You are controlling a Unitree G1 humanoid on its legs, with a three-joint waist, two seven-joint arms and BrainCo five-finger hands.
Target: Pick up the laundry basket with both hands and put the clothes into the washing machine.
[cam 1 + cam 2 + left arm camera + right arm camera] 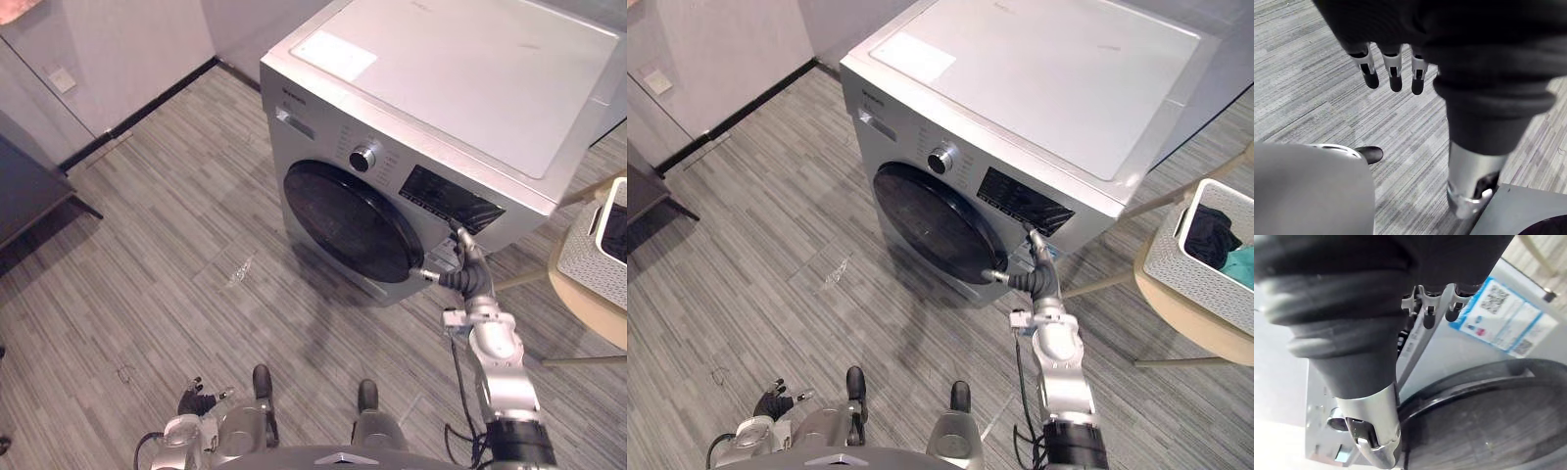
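Left hand [1392,66]: low in the bottom left of the head views. I see its fingers hanging straight and relaxed above the grey striped floor [176,245], with nothing in them.
Right hand [468,277]: raised in the lower right centre, at the washing machine's front. Its fingers are loosely spread and grip nothing. One finger points up towards the display [451,199] and the thumb reaches for the door's right rim. I cannot tell if it touches.
Door [348,220]: dark, round, closed.
Washing machine [441,108]: silver, across the upper centre, with a dial [363,158] above the door.
Laundry basket [1176,257]: white, perforated, at the right edge on a round wooden table [1185,318], well apart from both hands.
Clothes [1212,235]: a dark piece and a teal piece inside the basket.
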